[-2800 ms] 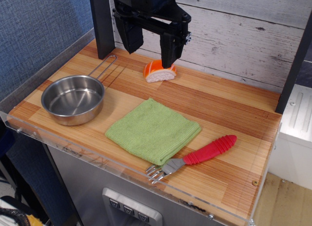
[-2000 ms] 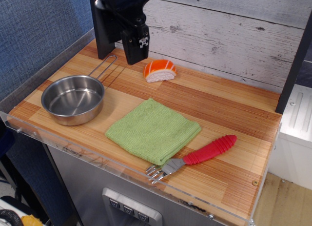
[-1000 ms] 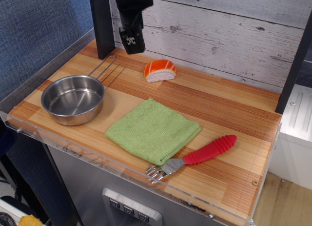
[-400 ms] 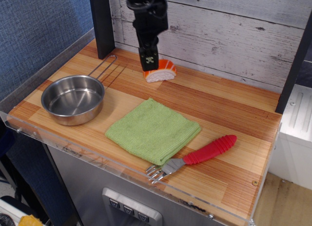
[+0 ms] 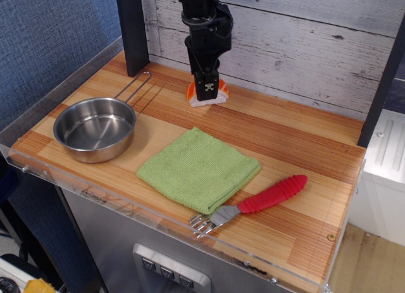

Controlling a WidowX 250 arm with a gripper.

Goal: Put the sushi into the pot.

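- The arm comes down from the top edge, close to the back wall.
- It is black and stands almost vertical, with the wrist pointing down.
- The gripper (image 5: 207, 90) is at its lowest end, low over the table.
- It is seen from the narrow side, so the jaw opening cannot be judged.

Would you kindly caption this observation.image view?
Gripper lowered over sushi; empty pot waits left.
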